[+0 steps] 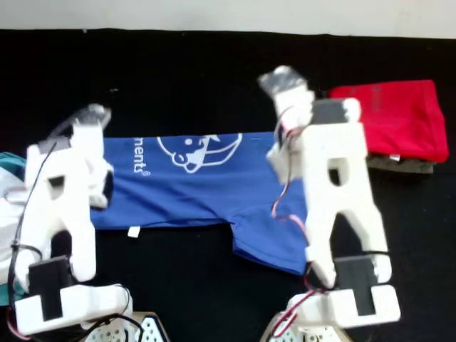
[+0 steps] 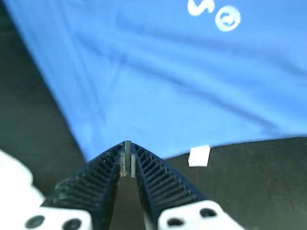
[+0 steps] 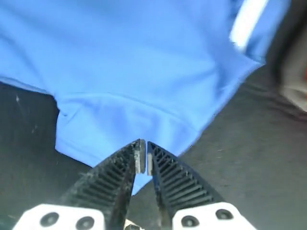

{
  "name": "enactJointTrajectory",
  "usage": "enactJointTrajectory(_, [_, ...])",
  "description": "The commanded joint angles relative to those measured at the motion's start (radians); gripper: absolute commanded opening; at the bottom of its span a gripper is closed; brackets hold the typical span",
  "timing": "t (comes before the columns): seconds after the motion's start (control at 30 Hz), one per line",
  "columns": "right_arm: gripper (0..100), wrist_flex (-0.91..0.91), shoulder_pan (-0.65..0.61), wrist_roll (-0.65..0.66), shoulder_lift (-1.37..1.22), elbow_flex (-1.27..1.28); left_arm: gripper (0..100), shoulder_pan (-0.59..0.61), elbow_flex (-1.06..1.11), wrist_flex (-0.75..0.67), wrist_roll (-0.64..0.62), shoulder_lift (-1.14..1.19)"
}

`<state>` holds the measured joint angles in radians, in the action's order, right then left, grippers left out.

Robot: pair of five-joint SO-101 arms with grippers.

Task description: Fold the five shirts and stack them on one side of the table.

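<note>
Left gripper is down at the near hem of the blue cotton shirt with the white print. Its jaws are pressed together to a hairline and the tips sit right on the cloth's edge, but I can't tell whether any fabric is caught between them. A small white label sits just beside it along that hem. Over on the other side, the right gripper is likewise closed to a sliver but moving in the air above the shirt, and again there's no telling if it has a bite. Now the danger: if one side has cloth and the other doesn't, a lift would drag the shirt crooked and skew the fold, and a thin pinch right at the hem could slip free halfway over. The shirt lies folded in half lengthwise across the middle of the black bench, print up, sleeve flared toward the arms. Room? Plenty of bare black beyond the far edge for a fold away from the arms. It's tighter at the sides: the folded red shirt rests on a darker folded garment near the right arm, where a wide swing could knock the stack, and a white and teal heap of cloth crowds the left arm's side.
</note>
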<state>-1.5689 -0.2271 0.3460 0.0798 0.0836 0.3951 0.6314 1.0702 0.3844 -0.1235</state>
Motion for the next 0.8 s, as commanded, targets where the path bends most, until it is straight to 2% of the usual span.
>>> enactJointTrajectory(0.0, [2.2,0.15,-0.073,-0.003,0.077,0.285,1,0.033,0.139,-0.17,0.005,-0.048])
enactJointTrajectory(0.2, [2.2,0.433,-0.154,0.0,0.084,0.604,1,0.122,0.26,-0.351,0.002,-0.047])
enactJointTrajectory(0.3, [2.2,0.492,-0.193,0.0,0.084,0.682,1,0.13,0.317,-0.431,0.0,-0.056])
enactJointTrajectory(0.47, [2.2,0.484,-0.234,0.0,0.094,0.704,1,0.127,0.323,-0.448,0.0,-0.056])
enactJointTrajectory(0.67, [3.3,0.269,-0.219,0.002,0.219,0.607,1,0.127,0.323,-0.448,0.0,-0.051])
enactJointTrajectory(0.77, [13.2,0.157,-0.259,0.11,0.297,0.613,1,0.127,0.321,-0.448,0.0,-0.05])
